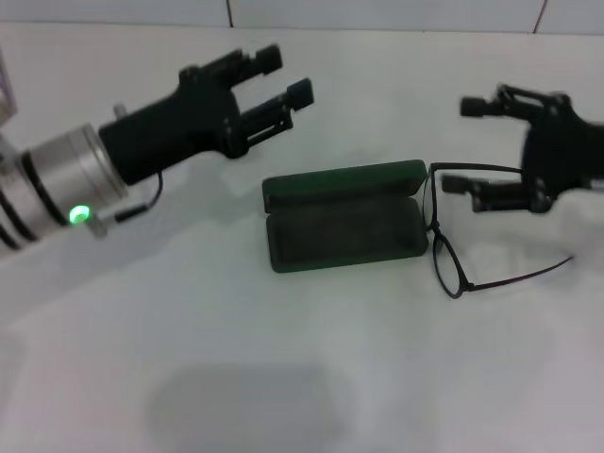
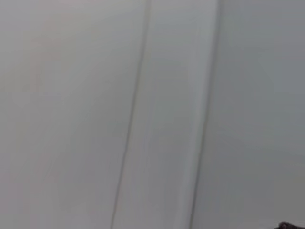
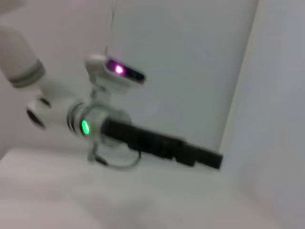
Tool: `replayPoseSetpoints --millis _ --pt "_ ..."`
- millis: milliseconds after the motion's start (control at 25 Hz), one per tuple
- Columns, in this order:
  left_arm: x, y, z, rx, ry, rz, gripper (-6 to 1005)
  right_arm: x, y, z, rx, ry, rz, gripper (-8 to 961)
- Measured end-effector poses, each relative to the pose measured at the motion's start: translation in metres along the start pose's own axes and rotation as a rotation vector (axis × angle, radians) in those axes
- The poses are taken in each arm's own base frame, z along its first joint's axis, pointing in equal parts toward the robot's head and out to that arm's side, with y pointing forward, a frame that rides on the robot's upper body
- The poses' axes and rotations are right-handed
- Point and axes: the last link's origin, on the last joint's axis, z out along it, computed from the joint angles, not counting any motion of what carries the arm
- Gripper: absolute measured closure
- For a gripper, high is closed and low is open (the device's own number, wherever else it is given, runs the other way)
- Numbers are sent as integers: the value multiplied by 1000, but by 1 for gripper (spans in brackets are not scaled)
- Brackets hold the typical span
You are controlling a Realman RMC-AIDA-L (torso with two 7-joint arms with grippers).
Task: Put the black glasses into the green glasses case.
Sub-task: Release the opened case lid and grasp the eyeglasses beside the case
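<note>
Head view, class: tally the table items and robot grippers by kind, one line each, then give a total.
Thin black-framed glasses: 1
Dark green hinged glasses case, open: 1
Black robot grippers, left gripper and right gripper, both open: 2
Total: 4

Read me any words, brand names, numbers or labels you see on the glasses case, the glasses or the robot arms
None can be read.
Green glasses case: open, no lettering legible on lid or lining.
Black glasses: no markings visible on the frame.
Left gripper and right gripper: no readable labels; only green and purple indicator lights on the left arm, no characters.
</note>
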Motion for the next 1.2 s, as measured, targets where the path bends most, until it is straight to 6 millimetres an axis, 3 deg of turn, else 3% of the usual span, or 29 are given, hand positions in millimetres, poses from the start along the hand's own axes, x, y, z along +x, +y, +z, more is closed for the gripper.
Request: replayPoseSetpoints --millis 200,320,680,880,1200 --pt "-32 11 -12 101 -5 -77 348 -34 -21 19 -141 256 -13 114" --pt "-41 11 -19 147 -22 -93 348 -50 -30 31 -145 370 29 116" --pt "-43 11 -18 145 -35 -96 349 -86 -31 62 -128 678 341 115" --pt "-44 11 -15 116 -72 -83 350 -88 -26 65 -100 796 450 115" --pt "-45 9 -16 120 -102 -74 351 -64 -15 67 -48 833 529 115"
